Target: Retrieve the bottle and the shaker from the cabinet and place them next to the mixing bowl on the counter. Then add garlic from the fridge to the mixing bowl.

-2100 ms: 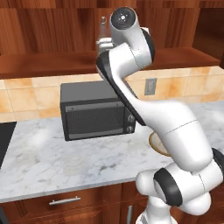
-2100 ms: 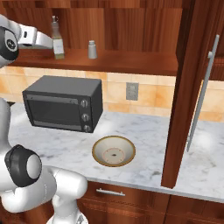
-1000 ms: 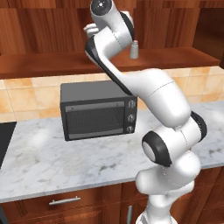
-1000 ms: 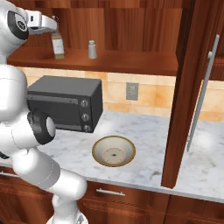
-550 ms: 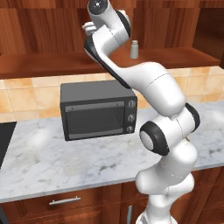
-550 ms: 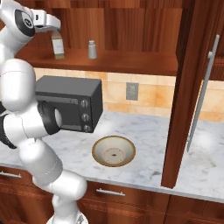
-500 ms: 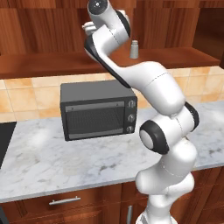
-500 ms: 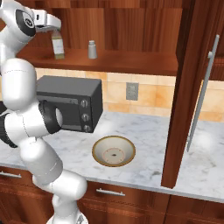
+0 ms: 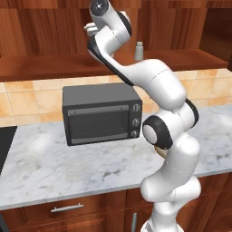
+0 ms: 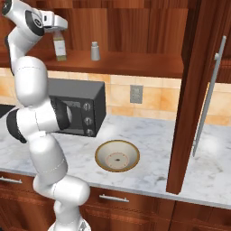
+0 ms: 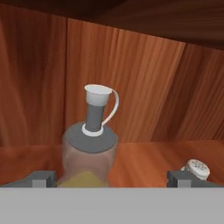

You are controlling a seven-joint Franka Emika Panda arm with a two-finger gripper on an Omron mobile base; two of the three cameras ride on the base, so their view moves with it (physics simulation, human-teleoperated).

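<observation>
The slim clear glass bottle (image 10: pixel 59 47) stands on the dark reddish-brown cabinet (image 10: pixel 135 67) shelf in the right base view, the stubby grey shaker (image 10: pixel 94 51) beside it. In the hand view, the gripper (image 11: pixel 112 178) hovers spread wide level with the bottle, grasping nothing.

Brightness: both base views were evenly and softly lit.
Glare: the counter (image 9: pixel 54 167) carried pale shiny patches; the arm was bright white.
Shadows: the cabinet (image 11: pixel 131 65) was dark at the top in the hand view.
Sharpness: the hand view was soft and a little blurred; the bottle (image 11: pixel 89 148) had unclear edges.
</observation>
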